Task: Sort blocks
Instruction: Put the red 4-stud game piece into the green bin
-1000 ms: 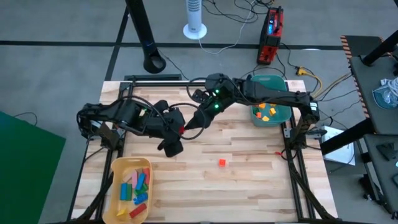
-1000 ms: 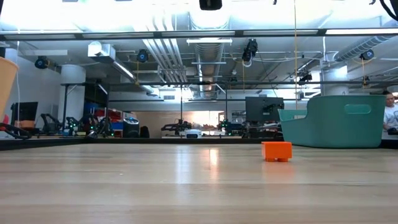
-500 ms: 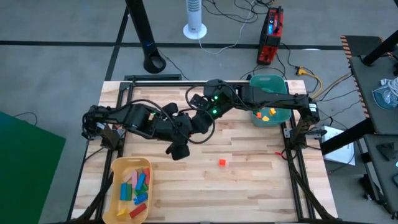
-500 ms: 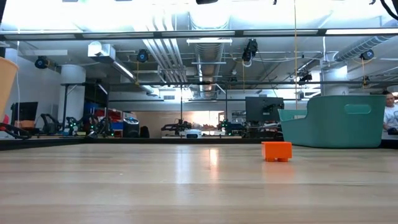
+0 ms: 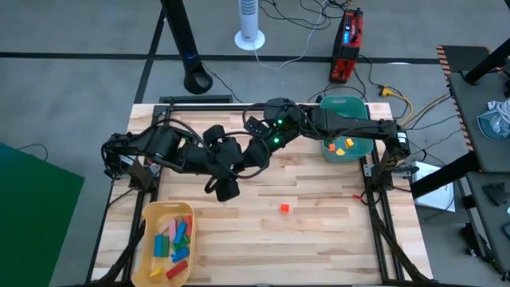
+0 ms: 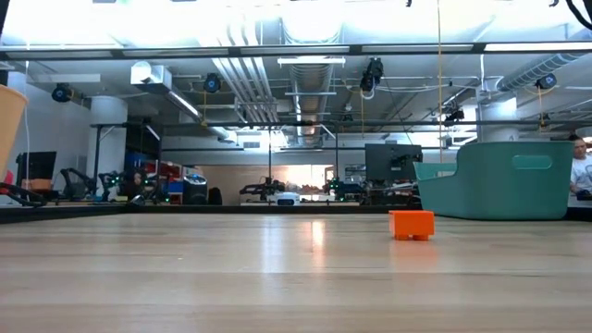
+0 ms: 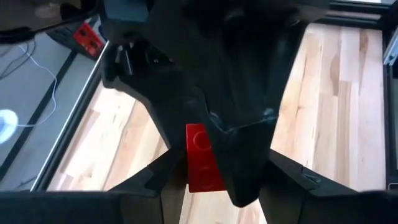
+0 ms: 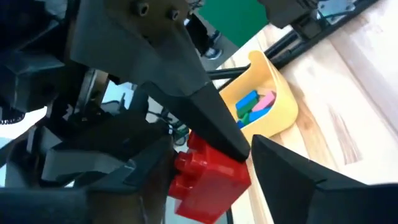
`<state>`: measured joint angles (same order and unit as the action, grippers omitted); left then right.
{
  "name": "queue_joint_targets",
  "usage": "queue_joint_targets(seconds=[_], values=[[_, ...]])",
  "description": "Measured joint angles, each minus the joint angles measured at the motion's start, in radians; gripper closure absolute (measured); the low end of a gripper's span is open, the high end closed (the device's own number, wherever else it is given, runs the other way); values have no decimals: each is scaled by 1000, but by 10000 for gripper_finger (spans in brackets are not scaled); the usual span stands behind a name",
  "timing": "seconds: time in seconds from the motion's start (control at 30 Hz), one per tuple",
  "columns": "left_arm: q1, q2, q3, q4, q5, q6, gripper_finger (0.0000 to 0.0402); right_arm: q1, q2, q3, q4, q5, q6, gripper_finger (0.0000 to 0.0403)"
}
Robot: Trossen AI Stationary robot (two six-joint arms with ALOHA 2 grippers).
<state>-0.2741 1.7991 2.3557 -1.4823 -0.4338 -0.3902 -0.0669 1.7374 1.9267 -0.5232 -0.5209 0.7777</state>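
The two hands meet above the middle of the table to pass a red block. The left hand pinches it tight. The right hand has its fingers partly open around the block, ready to take it.
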Motion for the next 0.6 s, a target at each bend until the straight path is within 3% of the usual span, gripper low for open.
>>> queue_joint_targets(seconds=[0.47, 0.6], values=[[0, -3, 0, 12, -29, -22, 246, -8, 0, 23, -36, -13, -32, 311], [2, -3, 0, 3, -33, -27, 231, -30, 0, 24, -52, -40, -31, 317]])
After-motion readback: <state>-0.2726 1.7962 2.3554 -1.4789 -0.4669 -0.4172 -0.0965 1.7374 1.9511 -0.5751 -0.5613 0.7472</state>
